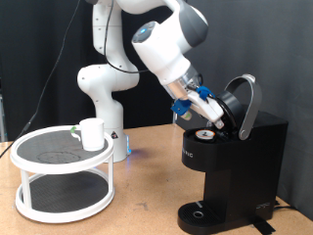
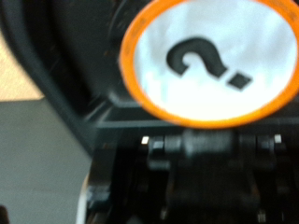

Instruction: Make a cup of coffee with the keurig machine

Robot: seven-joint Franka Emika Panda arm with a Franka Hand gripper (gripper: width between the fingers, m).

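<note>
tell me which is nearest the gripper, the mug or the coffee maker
The keurig machine: the gripper hangs at its open lid. The cup sits apart on the white rack.

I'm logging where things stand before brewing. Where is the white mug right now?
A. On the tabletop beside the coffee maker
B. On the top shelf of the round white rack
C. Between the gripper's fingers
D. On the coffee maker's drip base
B: the mug stands on the top shelf of the round white rack at the exterior view's left, while the gripper is over at the coffee maker, by its raised lid.
</note>
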